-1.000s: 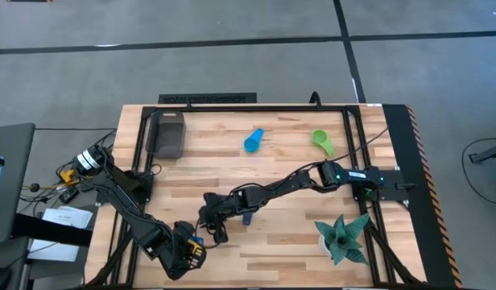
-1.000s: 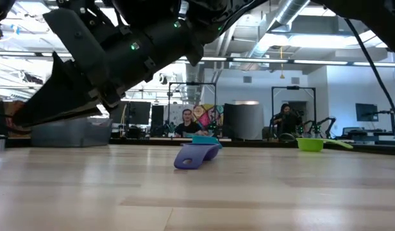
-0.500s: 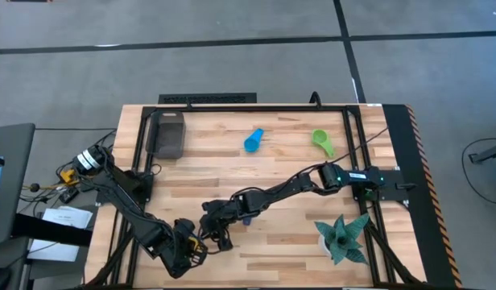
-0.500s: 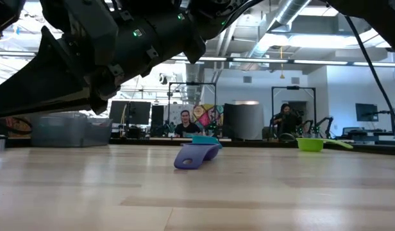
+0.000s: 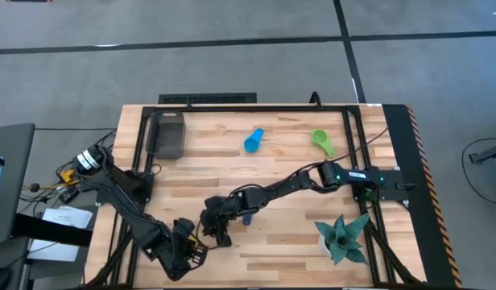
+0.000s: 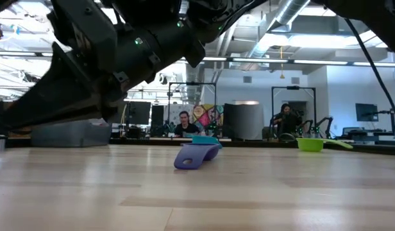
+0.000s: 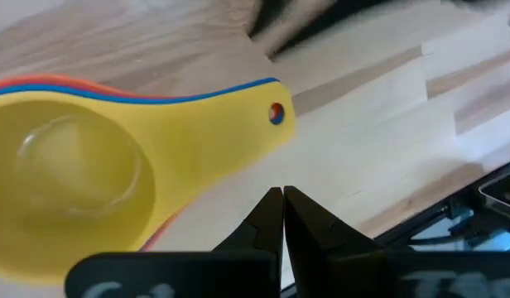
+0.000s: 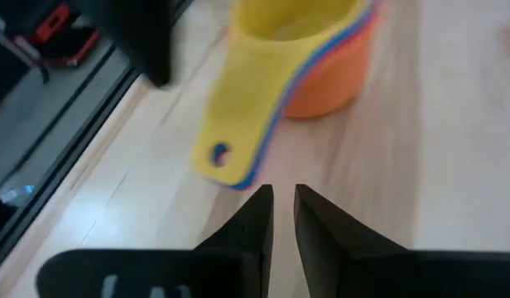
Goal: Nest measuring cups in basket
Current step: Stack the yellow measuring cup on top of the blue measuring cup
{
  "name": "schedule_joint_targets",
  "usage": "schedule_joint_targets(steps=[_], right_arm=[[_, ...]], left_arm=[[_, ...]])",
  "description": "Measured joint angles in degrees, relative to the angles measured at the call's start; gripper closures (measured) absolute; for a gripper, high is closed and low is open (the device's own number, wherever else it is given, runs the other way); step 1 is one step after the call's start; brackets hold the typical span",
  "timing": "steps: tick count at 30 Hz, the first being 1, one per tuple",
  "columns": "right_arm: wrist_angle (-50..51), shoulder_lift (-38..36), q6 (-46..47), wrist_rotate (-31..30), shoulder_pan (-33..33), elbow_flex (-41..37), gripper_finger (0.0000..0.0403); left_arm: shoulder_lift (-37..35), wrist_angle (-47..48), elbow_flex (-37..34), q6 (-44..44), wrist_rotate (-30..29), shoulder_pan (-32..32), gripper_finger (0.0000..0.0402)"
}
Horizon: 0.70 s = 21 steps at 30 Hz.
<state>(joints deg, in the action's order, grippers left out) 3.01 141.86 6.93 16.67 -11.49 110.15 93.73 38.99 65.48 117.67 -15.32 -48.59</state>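
Observation:
A nested stack of cups, yellow on top (image 7: 81,165) over blue and orange ones, rests on its base on the table near the front edge; it also shows in the right wrist view (image 8: 296,50). My left gripper (image 7: 283,195) is shut, just short of the stack's handle (image 7: 238,108). My right gripper (image 8: 278,197) is narrowly open, empty, just short of the handle's end (image 8: 220,157). In the high view both grippers, left (image 5: 190,244) and right (image 5: 217,232), hide the stack. A dark blue cup (image 5: 246,217), a light blue cup (image 5: 254,140) and a green cup (image 5: 322,142) lie loose. The dark grey basket (image 5: 167,134) stands far left.
A teal spiky plant (image 5: 342,238) stands at the near right. A black metal frame (image 5: 256,107) runs along the table's far, left and right sides. In the low view the dark blue cup (image 6: 196,156) lies mid-table with the green cup (image 6: 311,144) far right.
My left gripper has barely moved. My right gripper has gone a little toward the near edge, closer to the stack. The loose cups have stayed where they were.

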Motion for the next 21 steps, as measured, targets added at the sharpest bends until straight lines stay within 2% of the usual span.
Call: schedule_joint_targets(steps=[7, 13, 15, 21], right_arm=[[0.31, -1.45, 7.9, 1.58, 2.93, 0.04, 0.0327], [4.66, -5.33, 8.1, 1.19, 5.82, -0.05, 0.0327], [4.94, -6.0, 8.11, 0.36, 6.94, 0.12, 0.0327], [15.1, -10.55, 8.2, -2.03, 10.33, 0.02, 0.0327]], left_arm=[[-0.04, 14.08, 7.46, 0.63, -0.37, -0.91, 0.0401], [-0.1, 25.84, 12.49, 2.71, -0.42, -1.79, 0.0401], [-0.11, 28.11, 13.54, 2.99, -0.06, -2.17, 0.0401], [-0.11, 29.81, 13.97, 3.14, 1.39, -3.96, 0.0401]])
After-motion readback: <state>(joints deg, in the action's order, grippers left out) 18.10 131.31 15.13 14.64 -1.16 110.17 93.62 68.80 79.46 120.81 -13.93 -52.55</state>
